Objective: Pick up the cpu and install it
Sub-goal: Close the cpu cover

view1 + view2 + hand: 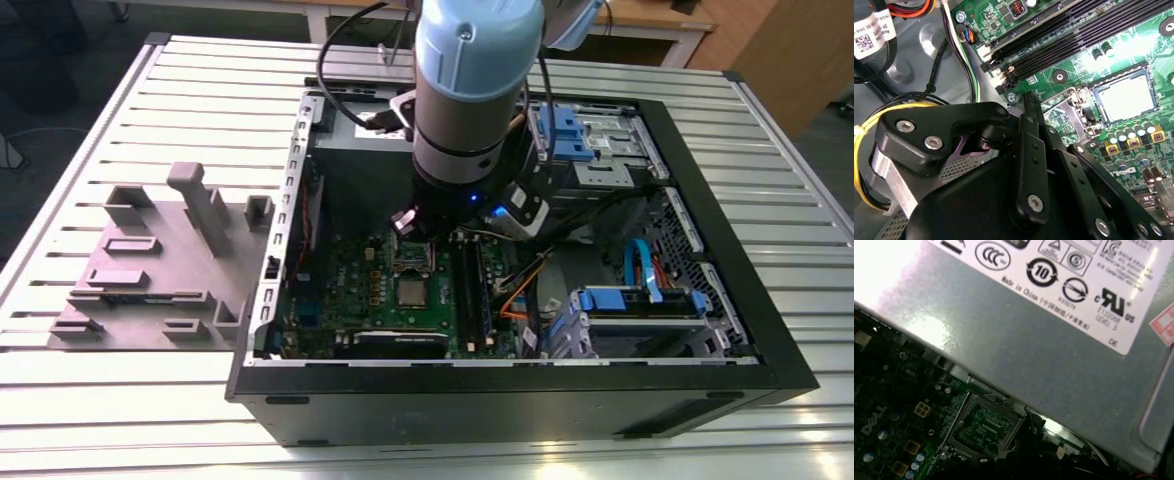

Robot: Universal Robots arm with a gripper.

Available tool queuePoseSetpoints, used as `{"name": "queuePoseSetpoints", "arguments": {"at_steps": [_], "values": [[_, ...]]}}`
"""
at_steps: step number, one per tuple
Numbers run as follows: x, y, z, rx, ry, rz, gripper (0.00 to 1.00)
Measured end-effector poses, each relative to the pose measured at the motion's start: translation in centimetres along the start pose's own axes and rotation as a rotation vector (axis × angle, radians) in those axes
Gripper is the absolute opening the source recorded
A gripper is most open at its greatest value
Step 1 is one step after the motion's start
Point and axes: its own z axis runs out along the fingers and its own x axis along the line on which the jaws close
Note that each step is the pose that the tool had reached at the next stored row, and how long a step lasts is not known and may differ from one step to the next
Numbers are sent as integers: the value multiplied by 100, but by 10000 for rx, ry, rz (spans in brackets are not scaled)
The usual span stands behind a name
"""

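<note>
**Operator:** How much room do I have in there?

**Spotter:** Your arm [474,90] reaches down into the open computer case [534,395], with its black walls on every side. The power supply [1019,355] puts its grey flank just beside the metal socket frame [985,427]. Long black memory slots [1069,35] run alongside the socket [1095,102]. Orange cables [521,292] loop near your arm on the exterior view's right.

**Operator:** What's the case holding?

**Spotter:** The motherboard [1089,65] lies flat on its floor, and blue drive cages [641,300] sit toward the exterior view's right. The cpu [1126,97] lies in the socket, silver top up, and the frame lies open just beside it.

**Operator:** And the claw?

**Spotter:** Your gripper [1030,102] hangs over the board near the frame, apart from the cpu. It's fully shut, and it has hold of nothing.
</note>
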Motion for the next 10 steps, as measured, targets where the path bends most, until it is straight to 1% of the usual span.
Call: {"name": "queuePoseSetpoints", "arguments": {"at_steps": [4, 7, 10], "values": [[2, 0, 5, 7, 3, -1, 10], [9, 3, 6, 88, 47, -5, 10], [7, 5, -6, 90, 48, -5, 10]]}}
